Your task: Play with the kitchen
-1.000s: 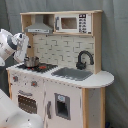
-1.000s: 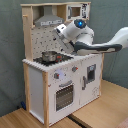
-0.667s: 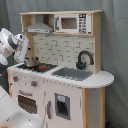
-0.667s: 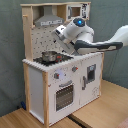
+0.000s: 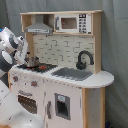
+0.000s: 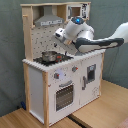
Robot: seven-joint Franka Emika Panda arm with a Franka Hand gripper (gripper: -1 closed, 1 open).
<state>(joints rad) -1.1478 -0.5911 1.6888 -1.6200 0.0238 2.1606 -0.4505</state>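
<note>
Rigid toy kitchen, gripper over its stovetop

The kitchen [image 5: 60, 75] stands on a wooden table before the grey curtain; treat it as stiff board with light, loose parts. You'd best grasp the small pot [image 6: 49, 56] on its stovetop by the rim. The gripper [image 6: 59, 36] hovers just above it; its fingers are open.

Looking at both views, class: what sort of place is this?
Probably a robot lab or test room, not a home: a toy kitchen stands on a wooden table before grey curtains, with a robot arm reaching over its stovetop.
</note>
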